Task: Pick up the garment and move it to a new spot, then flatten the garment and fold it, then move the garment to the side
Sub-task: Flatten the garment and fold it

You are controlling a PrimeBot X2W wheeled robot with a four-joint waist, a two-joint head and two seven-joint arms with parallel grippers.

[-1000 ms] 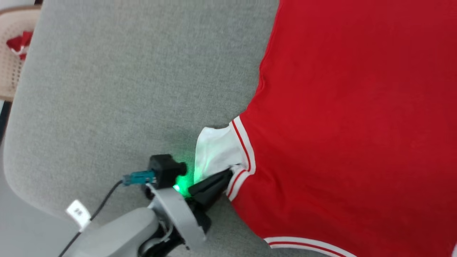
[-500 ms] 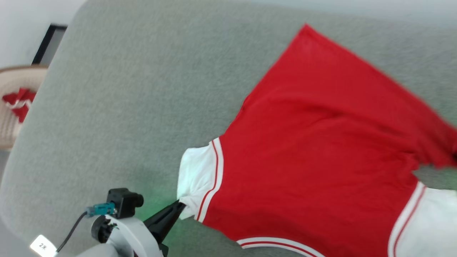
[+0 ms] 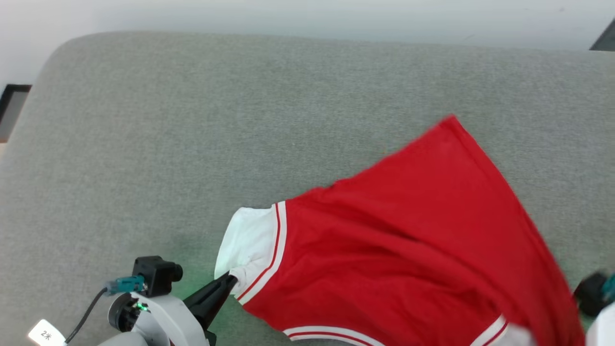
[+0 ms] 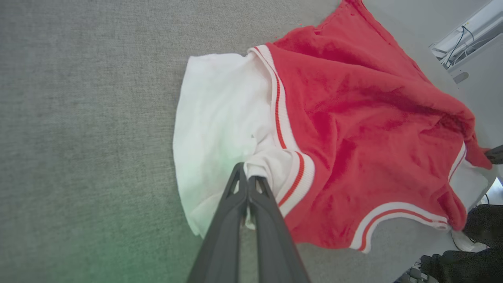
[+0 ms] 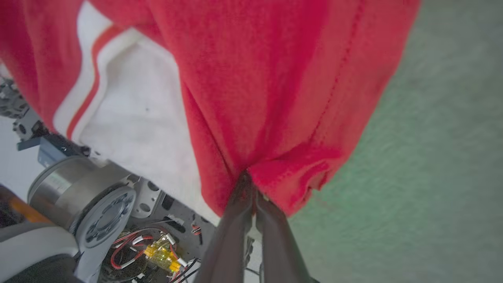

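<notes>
Stretching between both arms over the grey counter [image 3: 192,120], the garment [image 3: 408,250] is clamped at its white sleeve by the left pincer [image 4: 248,179] and at a red edge by the right pincer [image 5: 249,181], so I judge the move to a new spot half done, with flattening, folding and setting aside left.

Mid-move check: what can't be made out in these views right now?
- Head view: the garment runs off the bottom edge, its near side cut off.
- Right wrist view: right gripper tips buried in red folds; grip depth hidden.
- Left wrist view: left gripper hides the pinched sleeve edge.
</notes>
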